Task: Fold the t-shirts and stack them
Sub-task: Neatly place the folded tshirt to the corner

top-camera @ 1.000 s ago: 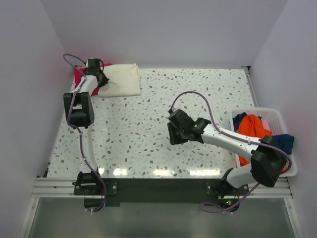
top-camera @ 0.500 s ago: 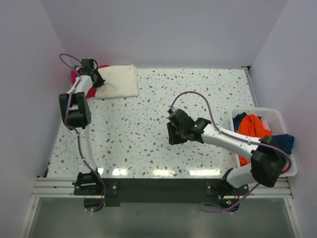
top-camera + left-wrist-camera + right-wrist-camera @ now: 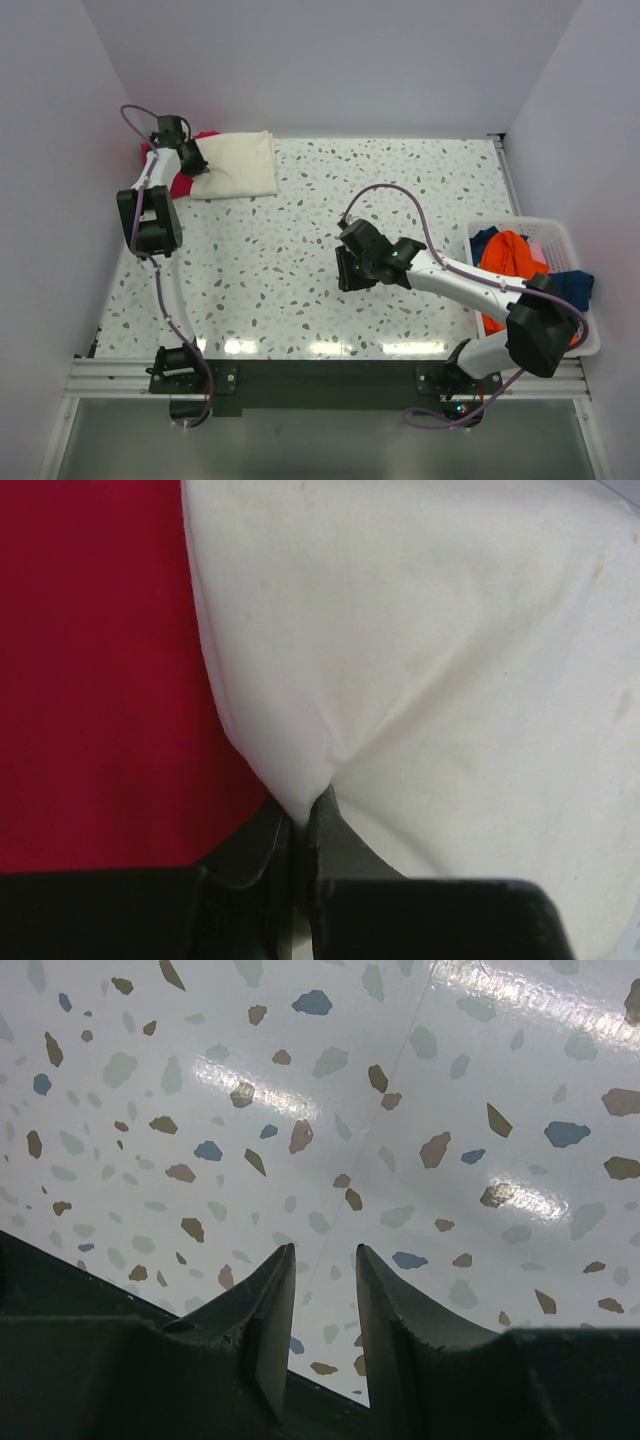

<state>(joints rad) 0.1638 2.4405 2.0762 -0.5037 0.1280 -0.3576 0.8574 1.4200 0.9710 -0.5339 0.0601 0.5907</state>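
Note:
A folded cream t-shirt point(image 3: 240, 165) lies at the far left corner of the table, partly over a folded red t-shirt point(image 3: 183, 180). My left gripper point(image 3: 192, 165) is shut on the cream shirt's left edge. The left wrist view shows that cream cloth point(image 3: 430, 650) pinched into a point between the jaws point(image 3: 300, 815), with red cloth point(image 3: 95, 670) beneath on the left. My right gripper point(image 3: 345, 272) hovers over mid-table, open, with nothing between its fingers point(image 3: 322, 1260). Orange point(image 3: 510, 255) and blue point(image 3: 573, 285) t-shirts sit in a basket.
A white plastic basket point(image 3: 585, 345) holding the loose shirts stands at the table's right edge. White walls close in the left, back and right sides. The speckled tabletop point(image 3: 300, 240) stretches between the two arms.
My left gripper has pulled the cream t-shirt's edge slightly left over the red one. The right arm has stayed still.

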